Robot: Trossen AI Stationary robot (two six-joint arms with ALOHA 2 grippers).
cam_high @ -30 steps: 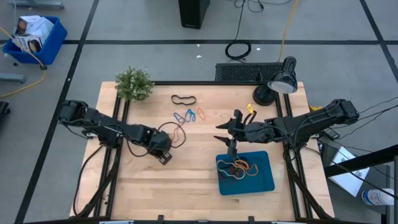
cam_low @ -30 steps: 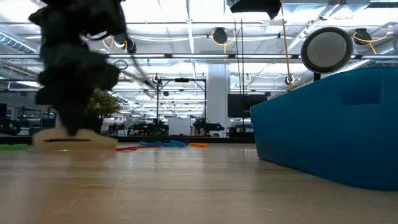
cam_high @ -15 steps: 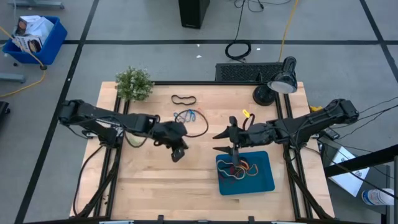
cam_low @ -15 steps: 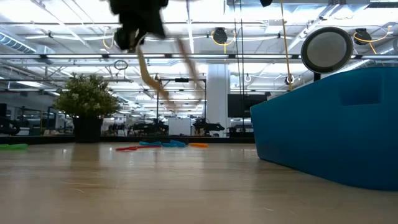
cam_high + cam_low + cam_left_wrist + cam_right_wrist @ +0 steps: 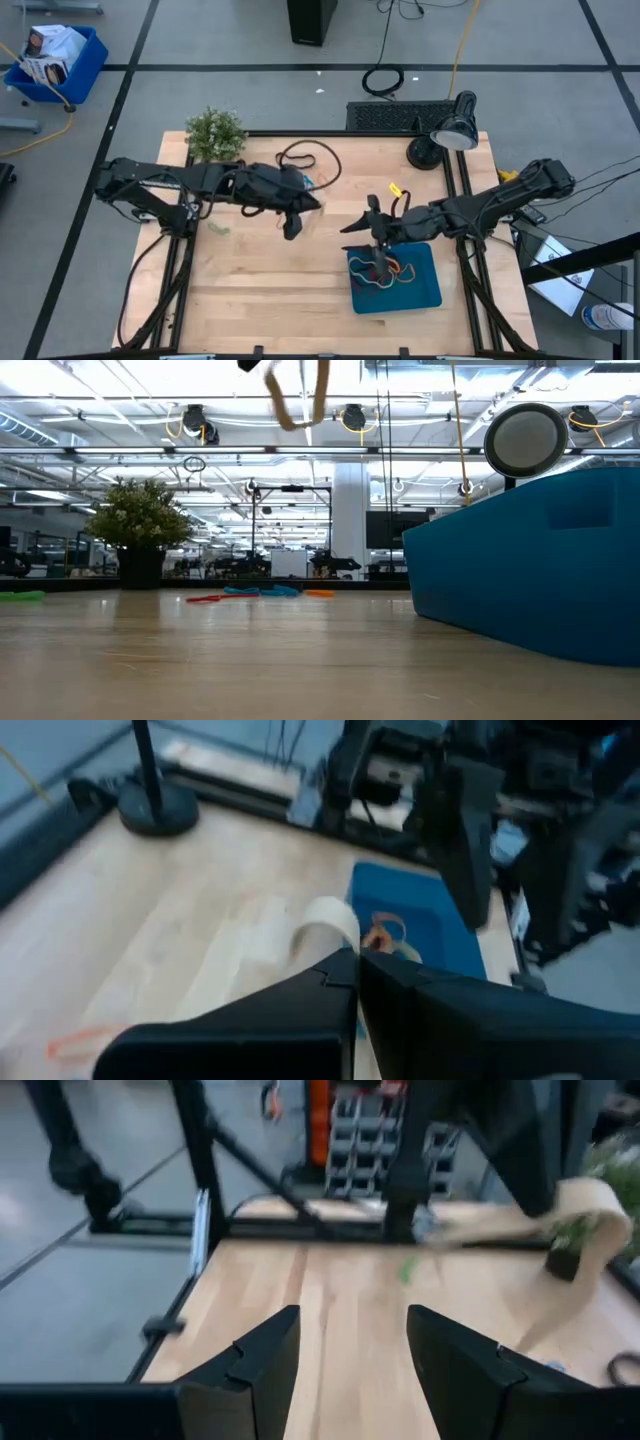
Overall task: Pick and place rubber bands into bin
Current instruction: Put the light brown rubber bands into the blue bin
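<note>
Ahead of the left gripper (image 5: 356,965), pinched on a tan band (image 5: 335,920), sits the bin (image 5: 425,285): carry over its middle before releasing; right gripper (image 5: 352,1342) spread, above bin.

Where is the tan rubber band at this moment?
The tan rubber band is pinched in the left gripper, lifted above the table's middle, left of the bin.

No legible text, labels, brands, numbers or signs in any view.
</note>
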